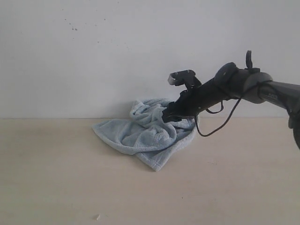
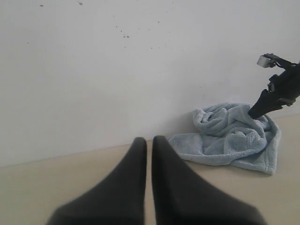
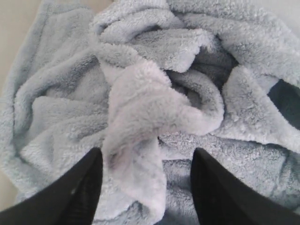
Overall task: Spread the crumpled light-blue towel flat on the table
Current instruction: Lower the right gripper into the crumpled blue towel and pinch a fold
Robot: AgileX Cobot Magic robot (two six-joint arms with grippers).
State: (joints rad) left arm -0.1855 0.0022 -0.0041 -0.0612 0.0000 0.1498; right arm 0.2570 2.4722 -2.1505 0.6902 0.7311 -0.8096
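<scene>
Ok, R gripper [image 1: 168, 116] is nose-down in the towel [image 1: 145, 136], which sits crumpled in a heap at the back of the table [image 1: 56, 187], right up against the wall [image 1: 93, 47]. The jaws are spread wide and straddle one raised fold, with nothing pinched yet. My read: it's lined up there bc that ridge is the easiest bit to grab and pull out of the pile.

L gripper [image 2: 149, 140] has its fingers pressed together, holding nothing. It's parked low over bare table, well apart from the cloth (prob waiting for a corner to show).

Views: the ext cam gives me the heap's outline and the arm's reach, but the jaws are hidden in fluff. The R wrist cam shows the fold sitting between the fingers. The L wrist cam gives a side look, with the flat hemmed edge lying toward the front.
</scene>
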